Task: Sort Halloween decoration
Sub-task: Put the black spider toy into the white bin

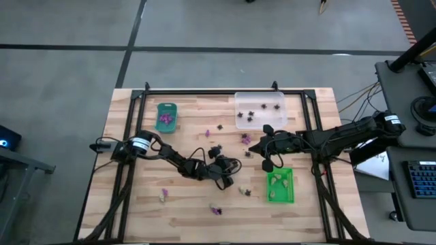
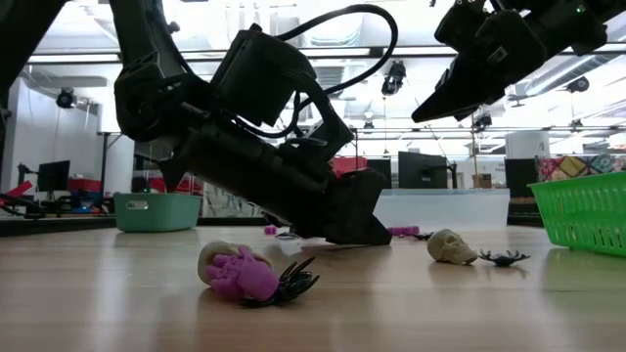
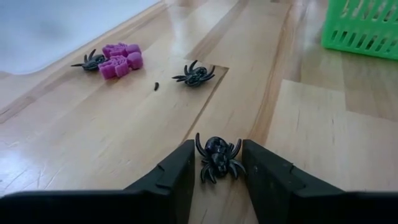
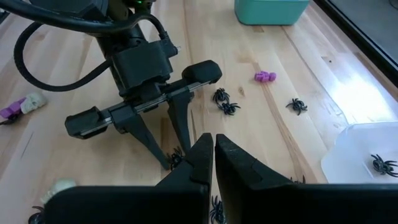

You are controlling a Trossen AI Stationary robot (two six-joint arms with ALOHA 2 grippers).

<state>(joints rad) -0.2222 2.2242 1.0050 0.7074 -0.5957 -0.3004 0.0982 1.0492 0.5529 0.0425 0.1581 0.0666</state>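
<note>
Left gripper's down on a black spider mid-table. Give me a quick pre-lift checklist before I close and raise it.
1. Black spider between the left gripper fingers: ok.
2. Spider centred in the gap: ok.
3. Fingers gripping it: not ok, gaps show on both sides.
4. No other trinket between the fingers: ok; nearest spider lies apart.
5. Right gripper shut, empty, raised off the table: ok.
6. Clear tray has room for it: ok.

Left tool (image 1: 227,178) low at mid-table — right tool (image 1: 257,148) between clear tray (image 1: 259,109) and green tray (image 1: 280,186).
</note>
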